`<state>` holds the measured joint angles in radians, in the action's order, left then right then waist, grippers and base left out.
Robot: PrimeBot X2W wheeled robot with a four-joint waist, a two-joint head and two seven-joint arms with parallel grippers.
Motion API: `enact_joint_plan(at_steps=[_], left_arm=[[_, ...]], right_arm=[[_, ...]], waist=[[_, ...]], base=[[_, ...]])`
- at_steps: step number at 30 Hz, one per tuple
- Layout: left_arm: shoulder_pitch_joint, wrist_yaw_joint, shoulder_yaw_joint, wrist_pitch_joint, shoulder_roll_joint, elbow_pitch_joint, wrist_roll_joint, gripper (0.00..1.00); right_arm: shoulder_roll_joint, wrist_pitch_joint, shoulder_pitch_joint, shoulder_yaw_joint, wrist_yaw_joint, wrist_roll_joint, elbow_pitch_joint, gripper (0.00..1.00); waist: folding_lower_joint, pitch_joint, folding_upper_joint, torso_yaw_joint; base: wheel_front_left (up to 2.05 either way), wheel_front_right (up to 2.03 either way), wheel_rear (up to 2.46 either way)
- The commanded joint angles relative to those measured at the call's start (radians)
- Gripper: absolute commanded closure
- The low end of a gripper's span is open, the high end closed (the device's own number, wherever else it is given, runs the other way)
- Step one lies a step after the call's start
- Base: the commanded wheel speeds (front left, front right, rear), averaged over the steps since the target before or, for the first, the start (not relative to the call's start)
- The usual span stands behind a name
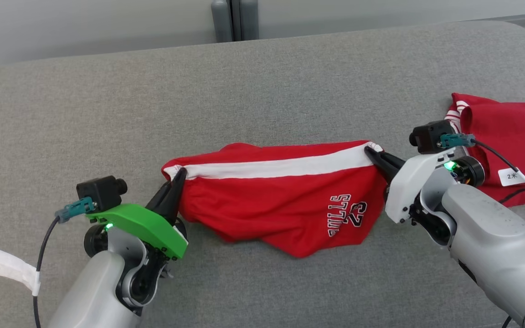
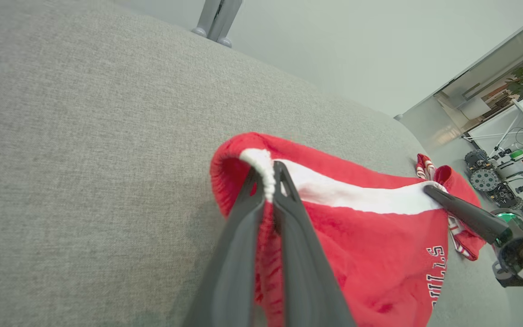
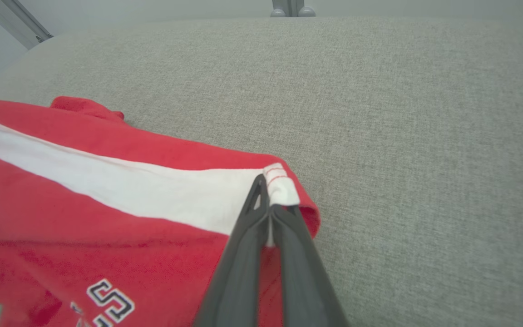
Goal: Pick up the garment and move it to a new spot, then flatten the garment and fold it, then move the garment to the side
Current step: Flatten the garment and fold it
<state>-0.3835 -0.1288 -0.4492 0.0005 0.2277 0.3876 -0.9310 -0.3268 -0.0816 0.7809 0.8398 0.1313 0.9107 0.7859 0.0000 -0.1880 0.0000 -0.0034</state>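
Garment (image 1: 280, 196) on cushion (image 1: 262, 91), second garment (image 1: 511, 132) right

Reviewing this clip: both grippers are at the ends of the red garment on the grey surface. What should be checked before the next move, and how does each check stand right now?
1. Hold of the left gripper on one end of the garment at its white stripe: ok, shut on it.
2. Hold of the right gripper on the stripe's other end: ok.
3. Striped edge pulled straight between the grippers: ok.
4. Garment flat: not ok, the lower part is bunched.
5. Bare grey surface beyond the garment: ok.
6. Clearance from the second red garment: cannot tell, the right arm overlaps it in the head view.
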Motion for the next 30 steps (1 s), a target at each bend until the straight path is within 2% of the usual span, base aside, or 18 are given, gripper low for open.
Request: enact_joint_plan(at_steps=[1,9,17,24,30], left_arm=[[-0.022,-0.003,0.001,-0.018,0.009,-0.003,0.001,1.0],[-0.044,-0.003,-0.014,-0.12,0.068,-0.097,0.017,1.0],[0.0,-0.002,0.017,-0.174,0.16,-0.307,0.04,1.0],[0.022,0.047,0.048,-0.127,0.257,-0.554,0.074,1.0],[-0.028,0.088,0.081,-0.059,0.322,-0.715,0.094,1.0]], right_arm=[[-0.008,-0.015,0.014,0.003,-0.001,0.008,-0.004,1.0],[-0.06,-0.092,0.038,-0.01,-0.001,0.006,-0.103,1.0],[-0.164,-0.114,0.016,-0.08,-0.001,-0.067,-0.334,1.0],[-0.232,-0.011,-0.077,-0.281,-0.001,-0.17,-0.661,1.0],[-0.202,0.158,-0.199,-0.504,-0.001,-0.287,-0.95,1.0]], waist=[[0.0,0.007,0.0,-0.005],[0.0,0.066,0.0,-0.019],[0.0,0.163,0.0,-0.054],[0.0,0.223,0.0,-0.092],[0.0,0.223,0.0,-0.113]], base=[[0.0,0.0,0.0],[0.0,0.0,0.0],[0.0,0.0,0.0],[0.0,0.0,0.0],[0.0,0.0,0.0]])
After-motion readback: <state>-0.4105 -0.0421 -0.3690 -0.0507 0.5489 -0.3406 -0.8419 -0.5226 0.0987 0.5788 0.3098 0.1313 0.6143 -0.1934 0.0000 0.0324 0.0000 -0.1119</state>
